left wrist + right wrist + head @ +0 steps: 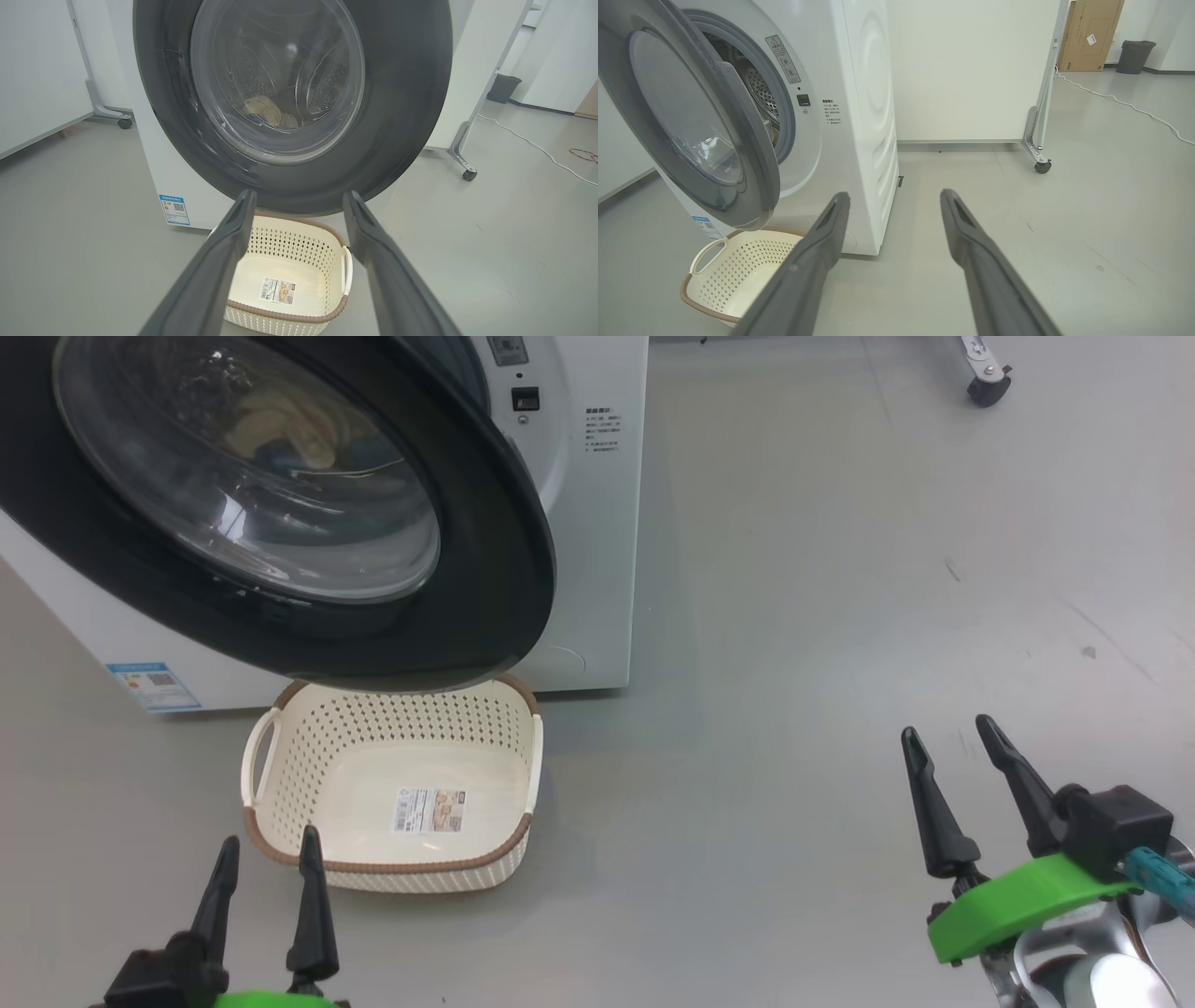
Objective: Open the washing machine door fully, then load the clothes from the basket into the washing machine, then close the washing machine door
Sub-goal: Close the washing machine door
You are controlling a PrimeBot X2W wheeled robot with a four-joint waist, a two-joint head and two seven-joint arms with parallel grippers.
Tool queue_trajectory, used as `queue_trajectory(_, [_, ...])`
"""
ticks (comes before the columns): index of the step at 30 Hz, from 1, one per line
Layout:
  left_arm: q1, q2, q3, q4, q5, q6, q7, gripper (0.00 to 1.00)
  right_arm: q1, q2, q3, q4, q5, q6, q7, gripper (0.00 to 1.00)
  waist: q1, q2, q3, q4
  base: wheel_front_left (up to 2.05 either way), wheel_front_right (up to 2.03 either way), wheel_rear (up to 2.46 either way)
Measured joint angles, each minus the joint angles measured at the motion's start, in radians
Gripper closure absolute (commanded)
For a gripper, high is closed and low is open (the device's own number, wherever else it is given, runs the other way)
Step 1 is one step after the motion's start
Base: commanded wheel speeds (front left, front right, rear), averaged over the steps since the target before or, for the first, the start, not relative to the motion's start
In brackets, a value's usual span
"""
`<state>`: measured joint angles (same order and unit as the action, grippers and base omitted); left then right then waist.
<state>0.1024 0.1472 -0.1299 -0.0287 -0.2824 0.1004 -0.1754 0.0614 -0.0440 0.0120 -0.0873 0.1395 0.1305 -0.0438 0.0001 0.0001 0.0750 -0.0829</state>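
My left gripper (268, 840) has its two fingers spread wide with nothing between them, hovering well above the floor (840, 616). The right gripper (946, 728) is just as wide and just as empty, well off to my right. I judge both are free because the carrying work is done.

From my left fingertips, the basket (401, 723) sits near, at about 1 o'clock. It is empty, with only the label sticker (429, 810) showing on its bottom. Beyond it at 12 o'clock hangs the washing machine door (485, 551), part open, its lower edge overhanging the basket's far rim. Through the door's glass I see the clothes (280, 429) lying in the steel drum (759, 91). The remaining step looks to be shutting the door.

From my right fingertips, the washing machine (597, 523) stands at 10 o'clock. In the right wrist view the door's free edge is swung out from the grey gasket (787, 126), leaving a wedge of gap on that side. The hinge is on the far side from this hand.

For room, bare floor runs from 12 to 3 o'clock of my right hand, and a partition's caster (1042, 166) is well apart. The black frame is the broad surface to push. The basket under the door's lower edge is the tight spot, so a push placed higher on the frame seems safer.
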Motion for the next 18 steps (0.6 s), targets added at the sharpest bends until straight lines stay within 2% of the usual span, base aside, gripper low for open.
queue_trajectory(6, [-0.002,0.001,-0.009,-0.002,0.003,0.007,0.0,0.0,0.0,0.0,-0.015,0.001,0.0,0.0,0.0,0.0,0.0,0.0,0.008,0.013,0.0,0.0,0.0])
queue_trajectory(7, [-0.004,0.001,-0.012,-0.002,0.008,0.007,0.0,0.0,0.0,0.001,-0.021,0.001,0.0,0.0,0.0,0.09,0.0,0.0,0.01,0.018,0.0,0.0,0.0])
queue_trajectory(8, [-0.005,0.001,-0.016,-0.003,0.011,0.007,0.0,0.0,0.0,0.001,-0.026,0.002,0.0,0.0,0.0,0.09,0.0,0.0,0.011,0.023,0.0,0.0,0.0])
queue_trajectory(9, [-0.008,0.001,-0.02,-0.003,0.012,0.007,0.0,0.0,-0.001,0.001,-0.033,0.003,0.0,0.0,0.0,0.58,0.0,0.0,0.013,0.03,0.0,0.0,0.0])
queue_trajectory(10, [-0.014,0.0,-0.026,-0.003,0.012,0.007,0.0,0.0,-0.001,0.001,-0.038,0.005,0.0,0.0,0.0,0.83,0.0,0.0,0.015,0.038,0.0,0.0,0.0])
queue_trajectory(11, [-0.019,0.0,-0.032,-0.003,0.012,0.007,0.0,0.0,-0.003,0.001,-0.041,0.009,-0.001,0.0,0.0,1.0,0.0,0.0,0.016,0.047,0.0,0.0,0.0])
queue_trajectory(14, [-0.034,-0.002,-0.049,-0.002,0.019,0.006,0.0,0.0,-0.009,0.002,-0.049,0.029,-0.01,0.0,0.0,1.0,0.0,0.0,0.019,0.073,0.0,0.0,0.0])
queue_trajectory(15, [-0.051,-0.006,-0.078,0.015,0.024,-0.005,0.0,0.0,-0.064,0.002,-0.042,0.077,-0.021,0.0,0.0,1.0,0.0,0.0,0.026,0.121,0.0,0.0,0.0])
queue_trajectory(18, [-0.065,-0.008,-0.088,0.025,0.026,-0.012,0.0,0.0,-0.105,0.002,-0.032,0.096,-0.03,0.0,0.0,1.0,0.0,0.0,0.03,0.141,0.0,0.0,0.0])
